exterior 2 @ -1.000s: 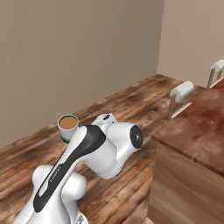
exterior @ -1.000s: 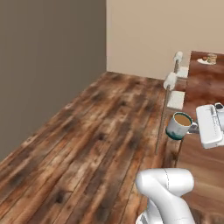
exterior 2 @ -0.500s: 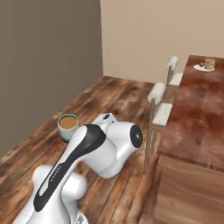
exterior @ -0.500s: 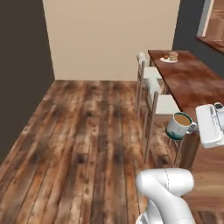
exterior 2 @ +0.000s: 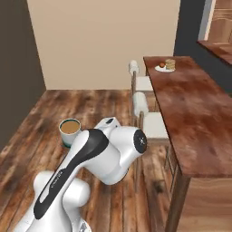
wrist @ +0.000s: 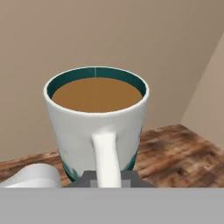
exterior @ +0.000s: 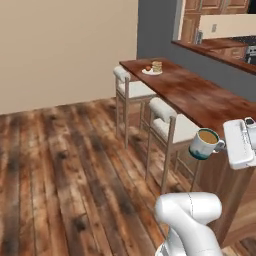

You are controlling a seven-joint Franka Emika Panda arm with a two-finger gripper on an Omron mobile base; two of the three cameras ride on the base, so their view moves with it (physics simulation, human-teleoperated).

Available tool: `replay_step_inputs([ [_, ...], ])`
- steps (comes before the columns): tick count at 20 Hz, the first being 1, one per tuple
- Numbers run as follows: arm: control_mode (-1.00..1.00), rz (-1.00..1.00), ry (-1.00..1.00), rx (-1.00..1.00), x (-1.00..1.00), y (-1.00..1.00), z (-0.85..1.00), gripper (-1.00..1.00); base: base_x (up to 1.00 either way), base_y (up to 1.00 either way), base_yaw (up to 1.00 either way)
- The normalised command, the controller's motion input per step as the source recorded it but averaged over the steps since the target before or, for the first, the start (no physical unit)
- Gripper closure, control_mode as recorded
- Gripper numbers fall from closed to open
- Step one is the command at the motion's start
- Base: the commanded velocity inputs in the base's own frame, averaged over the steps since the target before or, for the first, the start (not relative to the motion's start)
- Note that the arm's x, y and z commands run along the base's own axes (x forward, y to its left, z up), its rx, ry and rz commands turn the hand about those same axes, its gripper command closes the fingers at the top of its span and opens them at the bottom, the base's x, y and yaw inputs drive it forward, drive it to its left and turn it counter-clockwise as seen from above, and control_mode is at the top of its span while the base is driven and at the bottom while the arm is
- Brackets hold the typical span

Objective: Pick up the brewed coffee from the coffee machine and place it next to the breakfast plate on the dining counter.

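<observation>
Fingers probably clamped on brewed coffee (wrist: 98, 127) handle in hand view; breakfast plate (exterior: 151, 71) far along dining counter (exterior: 200, 100).

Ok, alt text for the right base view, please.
White mug of brewed coffee held in the air above the wooden floor, left of the robot's arm. At right runs the dining counter; the breakfast plate sits at its far end, two stools alongside.
</observation>
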Motion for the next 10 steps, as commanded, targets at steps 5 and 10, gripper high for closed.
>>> replay_step_inputs([
  [5,1.0,0.0,0.0,0.0,0.0,0.0,0.0,1.0,0.94,0.8,-0.63],
  [10,1.0,0.0,0.0,0.0,0.0,0.0,0.0,1.0,0.96,0.79,-0.62],
])
